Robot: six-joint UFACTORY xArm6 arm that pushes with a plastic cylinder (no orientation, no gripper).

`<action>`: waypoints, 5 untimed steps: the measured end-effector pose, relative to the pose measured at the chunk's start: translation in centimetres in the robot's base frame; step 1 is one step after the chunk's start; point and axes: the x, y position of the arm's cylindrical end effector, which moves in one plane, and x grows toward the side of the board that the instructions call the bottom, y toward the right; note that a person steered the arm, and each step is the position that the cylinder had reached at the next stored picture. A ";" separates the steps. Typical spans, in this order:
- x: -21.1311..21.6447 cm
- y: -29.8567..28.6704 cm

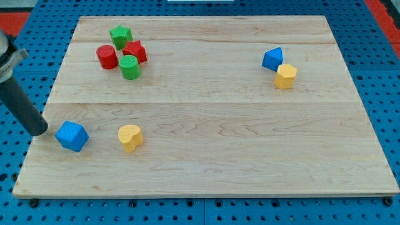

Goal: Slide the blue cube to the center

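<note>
Here there are no jaws to open or close: the arm ends in a plain dark rod, and my tip (40,130) holds nothing. It rests at the lower left of the frame, right at the board's left edge, just beside the blue cube (72,136) on the cube's left; whether the two actually touch cannot be told.

The blue cube sits near the lower left corner of the wooden board (206,156). A yellow heart-shaped block (130,137) lies near it to the right, along the same line. Beyond that block the middle of the board is bare wood, stretching wide toward the right and lower edges.

In the upper left of the frame a cluster crowds together: a green star-shaped block (120,35), a red cylinder (107,56), a red block (134,52) of unclear shape, and a green cylinder (129,67), all touching or nearly so. In the upper right, a second blue block (272,59), wedge-like, sits against a yellow block (285,75) just below and right of it.

The board is pale, with visible grain and plank seams, and it lies on a blue perforated base (375,56) that shows on every side.
</note>
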 end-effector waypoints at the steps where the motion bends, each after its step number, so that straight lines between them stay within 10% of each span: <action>1: 1.7 2.9; 5: 1.7 9.9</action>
